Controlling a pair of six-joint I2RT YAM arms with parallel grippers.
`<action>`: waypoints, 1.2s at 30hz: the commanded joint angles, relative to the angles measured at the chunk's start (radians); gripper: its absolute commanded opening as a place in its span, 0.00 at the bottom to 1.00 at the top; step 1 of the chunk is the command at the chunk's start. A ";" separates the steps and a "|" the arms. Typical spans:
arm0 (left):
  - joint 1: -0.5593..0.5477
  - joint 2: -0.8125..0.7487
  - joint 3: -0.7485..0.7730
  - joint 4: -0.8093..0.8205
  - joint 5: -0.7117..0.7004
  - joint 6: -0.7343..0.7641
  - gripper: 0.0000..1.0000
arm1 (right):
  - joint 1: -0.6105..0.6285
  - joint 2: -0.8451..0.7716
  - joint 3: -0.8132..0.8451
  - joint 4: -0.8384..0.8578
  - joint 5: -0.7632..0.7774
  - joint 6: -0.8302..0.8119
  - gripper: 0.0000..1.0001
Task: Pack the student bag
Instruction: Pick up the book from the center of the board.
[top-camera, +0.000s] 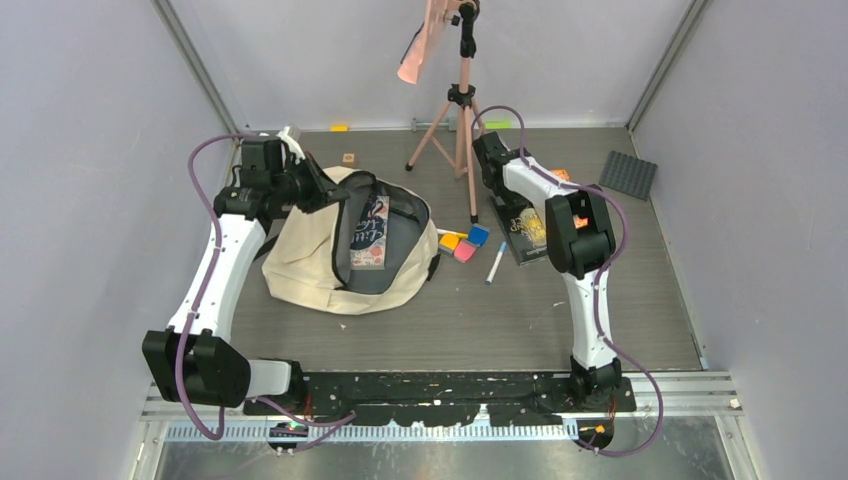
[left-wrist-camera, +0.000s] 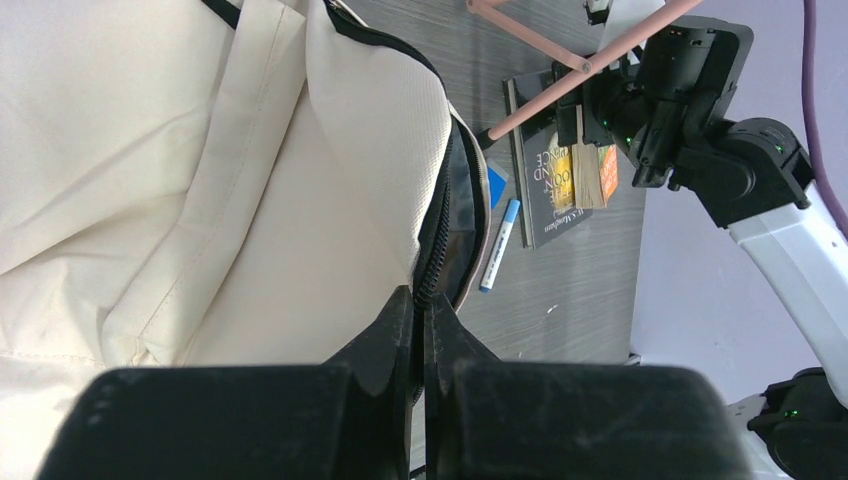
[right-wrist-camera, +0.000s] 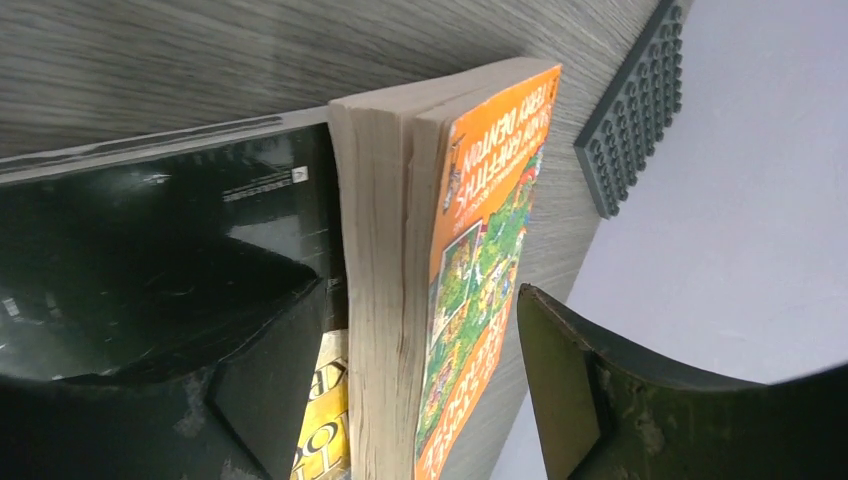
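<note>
**L gripper pinched on bag rim; R gripper open astride paperback**

The L gripper (left-wrist-camera: 422, 305) is seen w/ fingers pressed together, clamped on the black zip (left-wrist-camera: 436, 235) edge of the student bag (top-camera: 310, 262). The R gripper (right-wrist-camera: 415, 300) is held w/ jaws wide apart, set astride an orange paperback (right-wrist-camera: 485, 230) that stands on edge, tilted. A clear gap is seen btwn the cover and the finger on that side. Contact on the page-block side cannot be told.

The bag is laid on the L half of the bench (top-camera: 450, 320), mouth open upward, dark grey lining shown. One illustrated book (top-camera: 368, 232) is seen lying inside.

Materials: the bag is soft cream canvas, creased and slumped, w/ black trim. The paperback has a thick tan page block and a glossy cover w/ cartoon art. A flat black book (right-wrist-camera: 150, 220) w/ shiny cover is laid on the bench right against it. The bench top is grey wood-grain.

Near the bag's R side, small coloured blocks (top-camera: 465, 243) and a blue-and-white marker pen (top-camera: 496, 264) are laid. A dark grey studded plate (top-camera: 628, 174) is placed at the far R corner. A pink-legged tripod (top-camera: 455, 120) is stood at the back.
</note>
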 joint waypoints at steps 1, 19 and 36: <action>0.009 -0.025 0.013 0.049 0.035 -0.002 0.00 | -0.003 0.020 0.036 0.022 0.085 -0.029 0.74; 0.022 0.000 0.039 0.023 0.073 0.008 0.00 | -0.003 0.043 -0.071 0.111 0.101 -0.044 0.19; 0.022 -0.061 0.016 -0.008 0.058 0.007 0.00 | -0.020 -0.263 -0.073 0.005 0.086 -0.001 0.01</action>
